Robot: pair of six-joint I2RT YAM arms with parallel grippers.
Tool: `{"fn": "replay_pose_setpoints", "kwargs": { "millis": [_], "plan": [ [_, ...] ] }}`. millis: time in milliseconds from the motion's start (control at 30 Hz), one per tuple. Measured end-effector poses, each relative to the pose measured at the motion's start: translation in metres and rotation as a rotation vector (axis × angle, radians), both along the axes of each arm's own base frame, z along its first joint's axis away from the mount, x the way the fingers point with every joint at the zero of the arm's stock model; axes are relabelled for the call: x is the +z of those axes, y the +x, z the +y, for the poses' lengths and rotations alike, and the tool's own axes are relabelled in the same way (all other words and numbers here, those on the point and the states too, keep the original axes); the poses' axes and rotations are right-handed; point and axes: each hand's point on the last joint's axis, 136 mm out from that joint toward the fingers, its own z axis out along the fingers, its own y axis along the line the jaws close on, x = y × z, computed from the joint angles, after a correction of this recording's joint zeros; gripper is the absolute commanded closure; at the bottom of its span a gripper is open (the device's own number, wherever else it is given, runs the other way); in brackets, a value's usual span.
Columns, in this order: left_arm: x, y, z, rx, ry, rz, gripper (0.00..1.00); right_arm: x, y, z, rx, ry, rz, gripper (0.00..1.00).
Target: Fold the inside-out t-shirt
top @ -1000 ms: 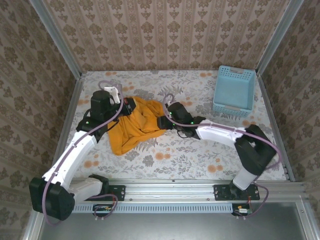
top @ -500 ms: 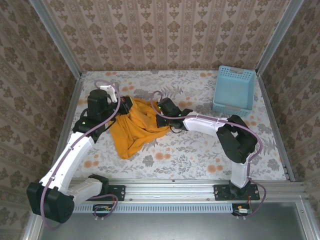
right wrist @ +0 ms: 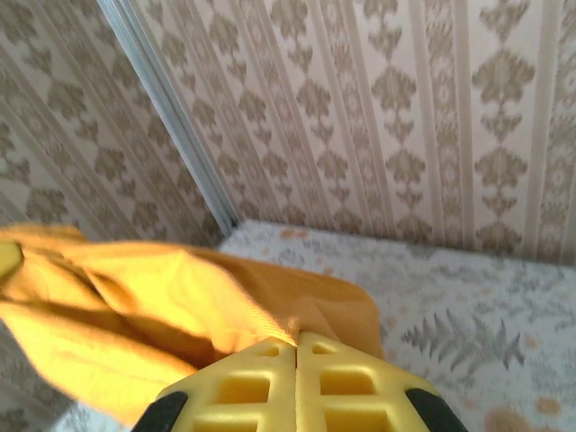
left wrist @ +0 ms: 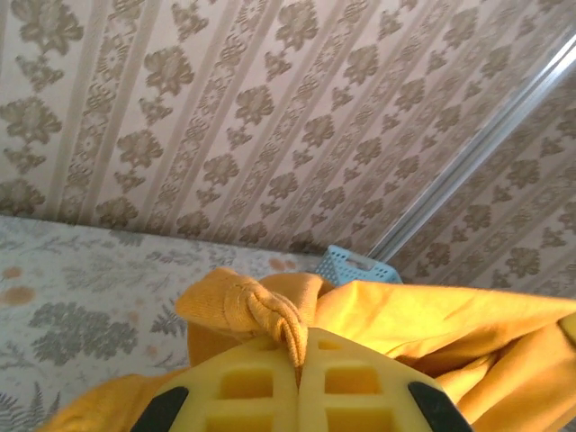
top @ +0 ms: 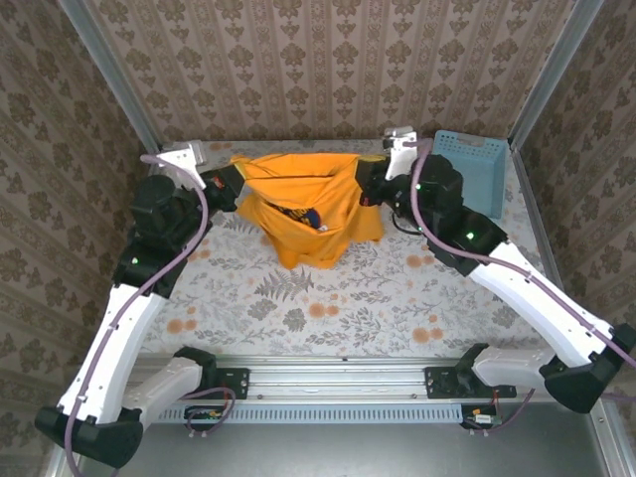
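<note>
The orange-yellow inside-out t-shirt point(top: 303, 204) hangs stretched between my two grippers above the back of the table, its lower part drooping toward the cloth. My left gripper point(top: 231, 182) is shut on the shirt's left corner. In the left wrist view a bunched, twisted hem of the t-shirt point(left wrist: 261, 310) sticks out from between the closed yellow pads of the left gripper point(left wrist: 300, 355). My right gripper point(top: 366, 183) is shut on the right corner. In the right wrist view the t-shirt point(right wrist: 171, 288) spreads left from the right gripper point(right wrist: 296, 346).
A light blue lattice basket point(top: 477, 171) stands at the back right, close behind the right arm; the basket point(left wrist: 355, 266) also peeks over the shirt in the left wrist view. Patterned walls point(top: 328, 70) enclose the floral table point(top: 328, 298). A metal rail point(top: 348, 383) runs along the front.
Both arms have lifted and swung apart toward the back, raising the shirt off the table and stretching it out. The right gripper closed on the shirt's right corner.
</note>
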Motion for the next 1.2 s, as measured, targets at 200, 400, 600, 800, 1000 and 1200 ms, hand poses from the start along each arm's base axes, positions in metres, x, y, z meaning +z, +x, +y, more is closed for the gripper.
{"fn": "replay_pose_setpoints", "kwargs": {
  "millis": [200, 400, 600, 800, 1000, 1200],
  "plan": [
    [-0.119, 0.064, -0.008, 0.015, 0.092, 0.363, 1.00, -0.094, 0.049, -0.003, -0.082, -0.114, 0.212, 1.00],
    [-0.165, 0.052, -0.012, -0.012, 0.142, 0.530, 1.00, -0.140, 0.052, -0.036, -0.137, -0.153, 0.346, 1.00],
    [-0.011, -0.031, -0.046, -0.177, 0.081, 0.004, 1.00, -0.069, 0.012, -0.004, 0.035, -0.062, 0.154, 1.00],
    [-0.002, -0.015, -0.028, -0.054, 0.116, -0.044, 1.00, -0.083, -0.002, 0.001, 0.039, -0.066, 0.118, 1.00],
    [-0.175, 0.028, -0.025, -0.038, 0.250, 0.394, 1.00, -0.217, 0.002, -0.018, -0.065, -0.194, 0.397, 1.00],
    [-0.228, -0.027, -0.024, -0.127, 0.243, 0.476, 1.00, -0.283, -0.023, -0.030, -0.076, -0.229, 0.573, 0.70]
  ]
}}
